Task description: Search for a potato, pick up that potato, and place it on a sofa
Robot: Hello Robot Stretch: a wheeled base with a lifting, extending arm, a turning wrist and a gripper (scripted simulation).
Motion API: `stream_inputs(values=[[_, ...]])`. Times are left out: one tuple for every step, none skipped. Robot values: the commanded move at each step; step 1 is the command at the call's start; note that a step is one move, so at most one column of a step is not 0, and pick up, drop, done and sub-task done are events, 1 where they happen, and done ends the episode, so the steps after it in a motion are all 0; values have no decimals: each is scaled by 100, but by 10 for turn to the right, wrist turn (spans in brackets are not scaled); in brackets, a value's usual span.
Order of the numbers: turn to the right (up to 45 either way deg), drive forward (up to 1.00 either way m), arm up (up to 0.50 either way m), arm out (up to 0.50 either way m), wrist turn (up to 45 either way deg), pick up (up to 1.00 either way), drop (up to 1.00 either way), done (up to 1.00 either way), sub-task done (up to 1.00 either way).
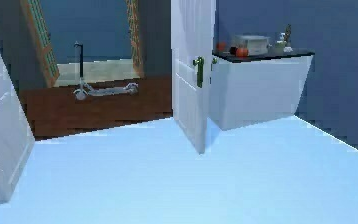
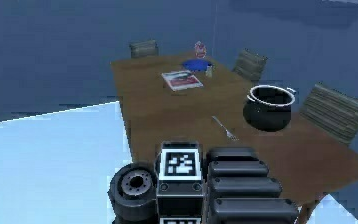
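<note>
Flooring (image 1: 187, 180) of pale blue is being looked across in the forward view, where a white door (image 1: 192, 70) is being held open near the middle. A second door (image 1: 5, 110) is being cut off by that view's left edge. Beyond the opening, a scooter (image 1: 105, 88) is being borne upright by a dark wooden floor (image 1: 87, 112). Right of the middle door, a white desk (image 1: 262, 90) with a dark top is being backed by the blue wall. A reddish lump (image 1: 242, 49) and a pale grey thing (image 1: 284, 43) are being carried on it, too small to be named, so where the potato is cannot be told.

In the arm side view a wooden dining table (image 2: 157, 100) is being flanked by chairs (image 2: 335, 110). A black pot (image 2: 269, 107) is being carried near its right edge, with a slim utensil (image 2: 224, 127) just beside it. Farther off, a magazine (image 2: 182, 80), a blue bowl (image 2: 195, 66) and a red-and-white bottle (image 2: 199, 48) are being carried close together. At the bottom edge the dark arm (image 2: 242, 185) is being shown with a white marked square (image 2: 180, 165) at its end, and a wrist joint is being shown as a dark round body just left of it, the hand being out of view. Its fingers are not being made out, so whether anything is being grasped cannot be told.
</note>
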Motion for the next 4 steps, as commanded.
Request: stream_inputs(values=[[-240,0,0,0,0,0,0,0,0],[0,30,0,0,0,0,0,0,0],[-30,0,0,0,0,0,0,0,0],[0,100,0,0,0,0,0,0,0]])
